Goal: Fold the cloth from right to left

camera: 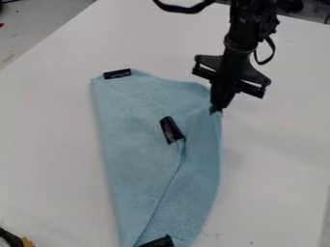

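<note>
Room flanks the cloth (pixel 132 144) (hand (pixel 218 109) blocks one corner).

Matt, rough-textured blue cloth (pixel 135 125)

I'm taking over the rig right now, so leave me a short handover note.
Gripper: shut, tips at the cloth's upper right edge in the view; it pinches the fabric.
Cloth: on the white table, partly folded, a diagonal edge running from the middle black patch towards the bottom one.
Done: some overlap.
Left: probably bring the right side further left, then smooth and release.
</note>
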You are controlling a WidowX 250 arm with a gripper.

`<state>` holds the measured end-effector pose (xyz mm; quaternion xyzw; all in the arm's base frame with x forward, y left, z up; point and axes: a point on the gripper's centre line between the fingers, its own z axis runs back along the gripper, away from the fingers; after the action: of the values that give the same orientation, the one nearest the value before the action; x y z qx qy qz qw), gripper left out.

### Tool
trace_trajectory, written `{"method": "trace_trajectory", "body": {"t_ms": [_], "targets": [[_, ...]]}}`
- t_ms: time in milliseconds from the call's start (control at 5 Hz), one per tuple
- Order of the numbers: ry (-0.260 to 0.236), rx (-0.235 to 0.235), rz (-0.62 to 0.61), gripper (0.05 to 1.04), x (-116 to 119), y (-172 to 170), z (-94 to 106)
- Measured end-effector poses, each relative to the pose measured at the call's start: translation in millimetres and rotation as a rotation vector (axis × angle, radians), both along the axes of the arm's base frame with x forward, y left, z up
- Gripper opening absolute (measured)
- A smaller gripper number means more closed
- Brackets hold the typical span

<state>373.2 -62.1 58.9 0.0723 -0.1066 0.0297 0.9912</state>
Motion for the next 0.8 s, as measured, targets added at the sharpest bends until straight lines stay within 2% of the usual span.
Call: {"method": "trace_trajectory", "body": {"t_ms": [200,600,800], "targets": [[-0.039,0.026,0.109,0.067,-24,14,16.4],[-0.121,-0.046,0.291,0.067,-71,48,-1.4],[-0.152,-0.086,0.353,0.067,-86,57,-12.3]]}}
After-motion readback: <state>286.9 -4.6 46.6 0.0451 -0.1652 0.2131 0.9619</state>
